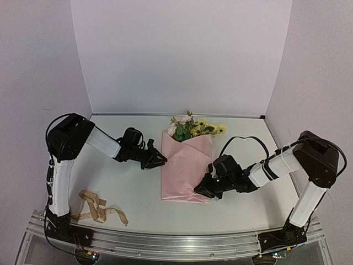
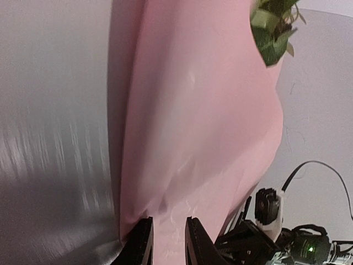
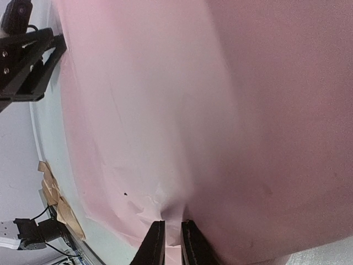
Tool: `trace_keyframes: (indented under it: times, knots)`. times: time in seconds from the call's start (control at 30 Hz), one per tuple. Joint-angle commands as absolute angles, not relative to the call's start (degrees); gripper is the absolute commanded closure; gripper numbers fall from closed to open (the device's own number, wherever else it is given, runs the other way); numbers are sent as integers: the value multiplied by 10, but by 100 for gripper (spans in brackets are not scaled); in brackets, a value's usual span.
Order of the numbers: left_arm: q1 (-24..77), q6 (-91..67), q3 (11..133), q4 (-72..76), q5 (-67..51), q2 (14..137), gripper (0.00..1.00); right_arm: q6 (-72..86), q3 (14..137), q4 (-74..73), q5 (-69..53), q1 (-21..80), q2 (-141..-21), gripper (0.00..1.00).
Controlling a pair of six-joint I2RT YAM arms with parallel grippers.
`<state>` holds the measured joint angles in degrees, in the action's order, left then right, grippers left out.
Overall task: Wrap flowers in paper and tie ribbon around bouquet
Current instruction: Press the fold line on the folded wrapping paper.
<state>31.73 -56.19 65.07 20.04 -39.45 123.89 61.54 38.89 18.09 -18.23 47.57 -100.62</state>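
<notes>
**Thin sheet, pinched at its edges**

The right end effector [image 3: 172,223] is pressed together on the paper [image 1: 185,171], with creases fanning from its tips. The left end effector [image 2: 167,221] stands narrowly parted at the opposite edge; I cannot tell whether it grips. The flowers [image 1: 190,128] lie beyond both, inside the wrap. The sheet is likely soft, light and easily torn, so hold folded edges, not blooms.

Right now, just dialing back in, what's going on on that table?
Both arms are working the pink paper, which is folded over the flowers; the blooms stick out of its far end. The right arm has its jaws pinched shut on the paper's near right corner. The left arm has its jaws slightly apart at the paper's left edge; whether they grip it is unclear. The ribbon lies loose by the left arm's base, not yet tied.
</notes>
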Motion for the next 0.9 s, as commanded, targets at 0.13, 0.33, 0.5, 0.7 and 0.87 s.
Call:
trace_keyframes:
  times: [0.13,0.33,0.5,0.7,0.87]
  knots:
    - [282,-542,795,112,-378,1314,78,604,384,109,-148,480,-1032,87]
    - [248,-528,888,70,-380,1370,78,605,381,108,-145,481,-1030,87]
    - [211,-530,979,47,-401,1426,78,604,381,106,-148,480,-1029,87]
    - [186,-519,1117,-3,-429,1484,77,602,386,98,-147,481,-1024,87]
    - [185,-500,1089,-13,-429,1410,75,603,393,88,-146,482,-999,87]
